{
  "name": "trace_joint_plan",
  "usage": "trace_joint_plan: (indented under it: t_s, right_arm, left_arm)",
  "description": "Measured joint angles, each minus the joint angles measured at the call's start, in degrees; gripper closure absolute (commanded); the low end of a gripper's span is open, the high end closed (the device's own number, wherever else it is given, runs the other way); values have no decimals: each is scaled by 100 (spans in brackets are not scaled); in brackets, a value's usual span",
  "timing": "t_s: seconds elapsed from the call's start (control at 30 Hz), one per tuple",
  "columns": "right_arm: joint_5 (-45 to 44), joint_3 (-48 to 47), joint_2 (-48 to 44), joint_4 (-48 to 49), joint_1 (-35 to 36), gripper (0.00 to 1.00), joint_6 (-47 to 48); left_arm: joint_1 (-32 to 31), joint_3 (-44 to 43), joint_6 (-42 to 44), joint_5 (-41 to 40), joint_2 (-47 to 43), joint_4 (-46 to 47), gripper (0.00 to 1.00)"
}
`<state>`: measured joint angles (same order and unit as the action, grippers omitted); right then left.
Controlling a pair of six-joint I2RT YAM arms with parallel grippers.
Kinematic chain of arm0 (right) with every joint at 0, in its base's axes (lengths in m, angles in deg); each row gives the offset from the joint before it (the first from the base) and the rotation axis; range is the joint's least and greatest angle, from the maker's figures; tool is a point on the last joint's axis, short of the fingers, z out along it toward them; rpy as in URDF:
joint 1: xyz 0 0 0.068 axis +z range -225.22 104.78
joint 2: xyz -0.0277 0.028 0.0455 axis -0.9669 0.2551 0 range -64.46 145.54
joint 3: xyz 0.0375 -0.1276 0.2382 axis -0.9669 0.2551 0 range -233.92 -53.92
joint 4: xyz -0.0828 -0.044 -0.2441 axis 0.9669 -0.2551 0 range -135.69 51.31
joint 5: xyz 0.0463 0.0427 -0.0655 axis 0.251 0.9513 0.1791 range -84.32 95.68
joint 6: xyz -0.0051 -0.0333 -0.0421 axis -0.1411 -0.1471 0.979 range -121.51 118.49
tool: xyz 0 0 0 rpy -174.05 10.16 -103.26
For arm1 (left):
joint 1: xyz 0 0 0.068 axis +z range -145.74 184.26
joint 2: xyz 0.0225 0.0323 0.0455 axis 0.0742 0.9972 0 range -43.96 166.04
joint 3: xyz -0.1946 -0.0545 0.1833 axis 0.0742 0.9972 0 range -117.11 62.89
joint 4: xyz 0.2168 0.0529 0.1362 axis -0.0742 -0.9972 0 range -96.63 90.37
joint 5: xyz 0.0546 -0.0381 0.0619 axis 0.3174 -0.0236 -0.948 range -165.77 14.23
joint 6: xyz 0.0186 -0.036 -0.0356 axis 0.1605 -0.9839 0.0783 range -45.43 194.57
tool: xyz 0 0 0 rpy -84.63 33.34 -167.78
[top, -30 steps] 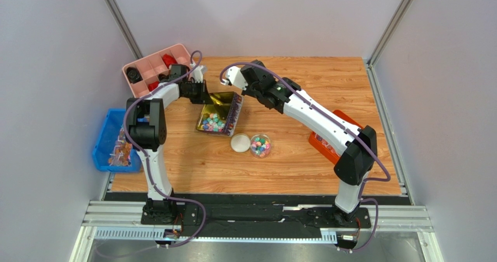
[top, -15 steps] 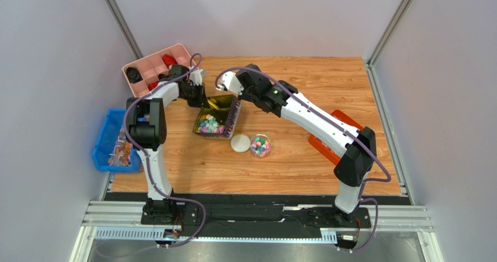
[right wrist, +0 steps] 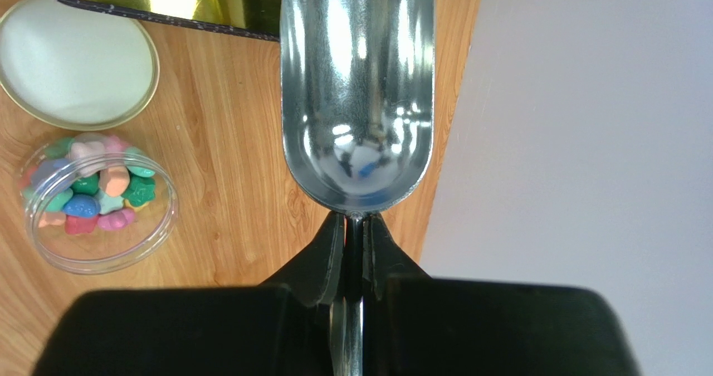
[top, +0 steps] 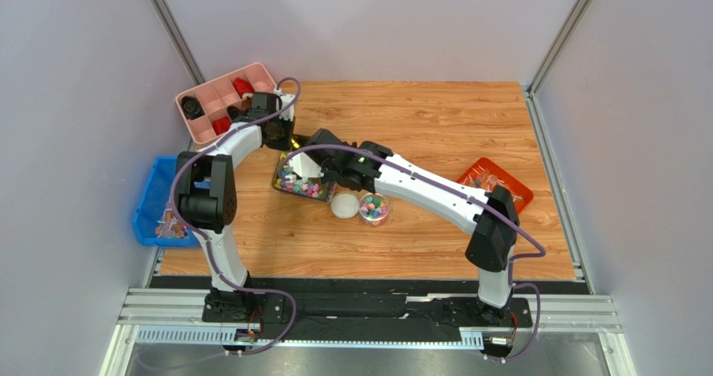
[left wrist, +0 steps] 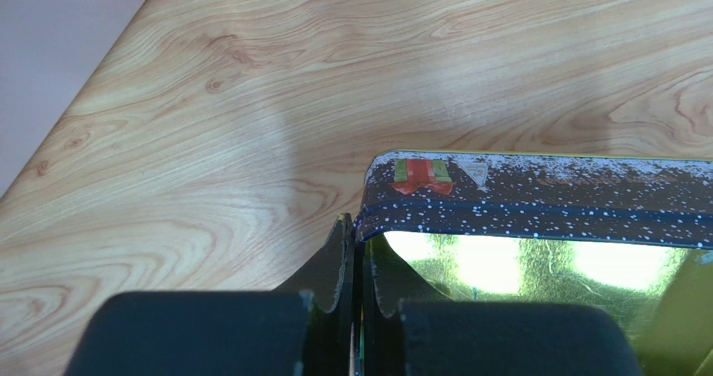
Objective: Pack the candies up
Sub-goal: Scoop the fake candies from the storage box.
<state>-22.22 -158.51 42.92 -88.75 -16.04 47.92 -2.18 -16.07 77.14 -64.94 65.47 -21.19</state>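
The tin [left wrist: 536, 200] is hemmed in. The left hand [left wrist: 356, 242] clamps its far corner, and the right hand [right wrist: 356, 226] reaches over it with a scoop [right wrist: 358, 83]. A lid [top: 343, 205] and jar [top: 374, 209] crowd its near-right corner. Beyond the tin to the right, bare counter [top: 435, 117] leaves passage.

Light wood-grain surface [top: 435, 117]; plain pale grey walls [top: 368, 25] on three sides; slanting metal posts [top: 171, 29] in the far corners; aluminium rail [top: 577, 313] along the near edge
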Motion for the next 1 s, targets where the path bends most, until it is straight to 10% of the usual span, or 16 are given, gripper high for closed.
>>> trace_joint_plan:
  t_s: [1.0]
  right_arm:
    - [-1298, -2221, 2811, -1189, 317, 100, 1799]
  left_arm:
    - [-210, 260, 61, -813, -101, 234, 100]
